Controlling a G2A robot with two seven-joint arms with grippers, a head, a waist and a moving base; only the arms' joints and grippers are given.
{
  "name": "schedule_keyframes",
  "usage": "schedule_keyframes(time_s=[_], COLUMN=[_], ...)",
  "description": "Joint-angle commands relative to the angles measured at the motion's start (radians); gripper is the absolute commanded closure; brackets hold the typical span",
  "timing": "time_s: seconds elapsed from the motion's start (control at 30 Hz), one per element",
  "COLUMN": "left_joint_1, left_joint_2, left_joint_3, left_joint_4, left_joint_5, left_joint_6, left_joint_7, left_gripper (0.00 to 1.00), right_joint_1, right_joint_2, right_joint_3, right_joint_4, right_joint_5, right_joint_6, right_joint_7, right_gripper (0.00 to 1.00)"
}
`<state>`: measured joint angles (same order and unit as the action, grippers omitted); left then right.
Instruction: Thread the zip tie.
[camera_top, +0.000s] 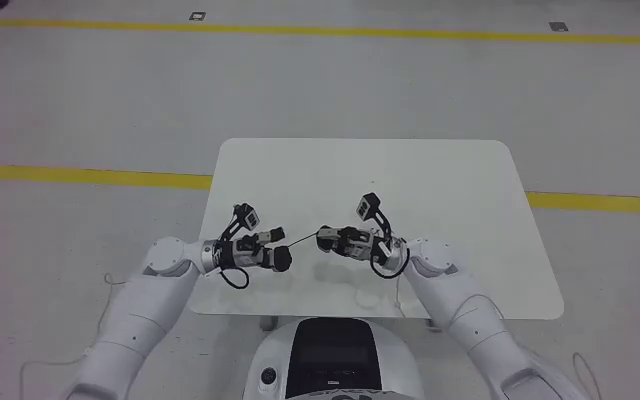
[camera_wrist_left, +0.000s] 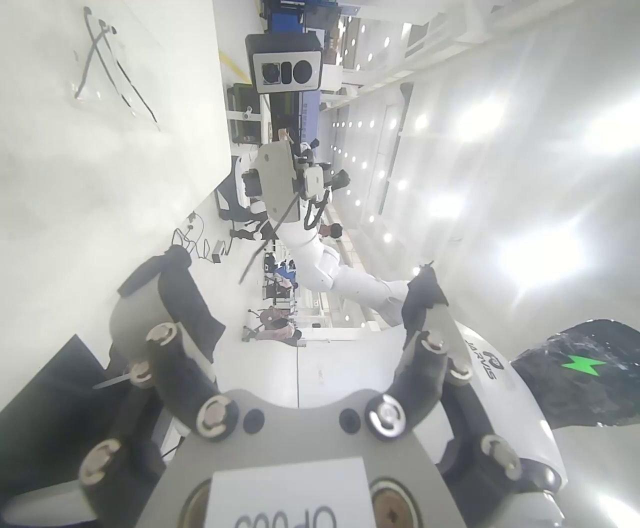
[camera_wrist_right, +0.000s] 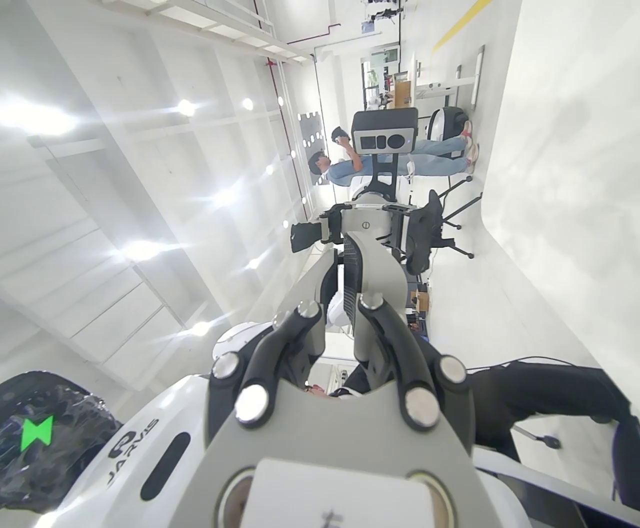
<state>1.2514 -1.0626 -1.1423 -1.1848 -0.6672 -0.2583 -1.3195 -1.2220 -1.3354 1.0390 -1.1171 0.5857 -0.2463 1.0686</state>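
We log: right gripper (camera_top: 322, 238) clamped on zip tie (camera_top: 302, 241) | strap juts from it toward left gripper (camera_wrist_left: 300, 285) | left gripper spread wide, holding nothing, strap tip near its mouth.

We see the left arm (camera_top: 140, 300) and the right arm (camera_top: 470, 305) bent at the elbows, with the forearms turned inward so the wrists face each other, near but apart. The left gripper (camera_wrist_left: 297, 270) has its fingers spread wide. The right gripper (camera_top: 322, 238) is pinched closed, seemingly on the zip tie (camera_wrist_left: 267, 240).
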Motion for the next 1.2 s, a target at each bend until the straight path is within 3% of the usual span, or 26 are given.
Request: schedule_keyframes(time_s=[0.0, 0.33, 0.53, 0.67, 1.17], left_joint_1=[0.000, -0.037, -0.037, -0.026, -0.017], left_joint_2=[0.000, -0.010, -0.010, -0.009, 0.002], left_joint_3=[0.006, 0.057, 0.057, 0.062, 0.062], left_joint_4=[-0.003, 0.018, 0.018, -0.009, -0.029], left_joint_5=[-0.003, -0.037, -0.037, -0.020, -0.022], left_joint_6=[-0.006, -0.020, -0.020, -0.016, -0.021], left_joint_7=[-0.003, -0.038, -0.038, 0.007, 0.016], left_gripper=[0.00, 0.00, 0.00, 0.00, 0.00], right_joint_1=[-0.004, 0.009, 0.009, -0.009, -0.020], right_joint_2=[-0.002, -0.018, -0.018, -0.016, -0.015], right_joint_3=[-0.006, -0.055, -0.055, -0.052, -0.050], right_joint_4=[-0.006, 0.008, 0.008, -0.027, -0.044], right_joint_5=[0.017, 0.046, 0.046, 0.046, 0.082], right_joint_6=[-0.002, -0.018, -0.018, -0.015, -0.015], right_joint_7=[0.007, -0.012, -0.012, -0.041, -0.036], right_gripper=[1.00, 1.00, 1.00, 1.00, 1.00])
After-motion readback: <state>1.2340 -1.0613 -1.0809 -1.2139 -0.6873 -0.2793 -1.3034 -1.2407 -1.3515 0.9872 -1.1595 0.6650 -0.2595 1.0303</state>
